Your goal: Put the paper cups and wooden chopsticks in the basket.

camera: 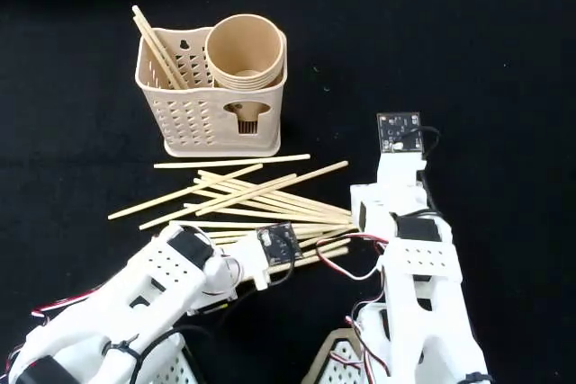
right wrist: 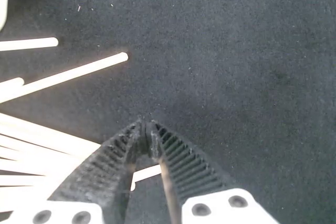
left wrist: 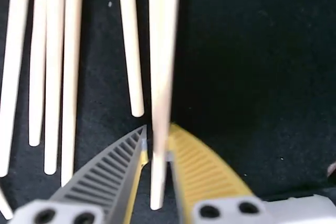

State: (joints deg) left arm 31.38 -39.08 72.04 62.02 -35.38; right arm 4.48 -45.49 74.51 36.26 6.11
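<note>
A beige basket [camera: 189,123] stands at the back left, holding stacked paper cups [camera: 245,49] and a few wooden chopsticks [camera: 158,47]. Several loose chopsticks [camera: 261,200] lie fanned on the black cloth in front of it. My left gripper [left wrist: 156,153] is at the near end of that pile, closing on two chopsticks [left wrist: 161,77] that run between its fingers. Other chopsticks [left wrist: 52,72] lie beside them. My right gripper [right wrist: 146,129] is shut and holds nothing, low over the cloth just right of the chopstick tips [right wrist: 79,69].
The black cloth [camera: 468,69] covers the table, with open room at the right and the back. The right arm [camera: 405,222] stands close beside the pile's right ends. Both arm bases sit at the front edge.
</note>
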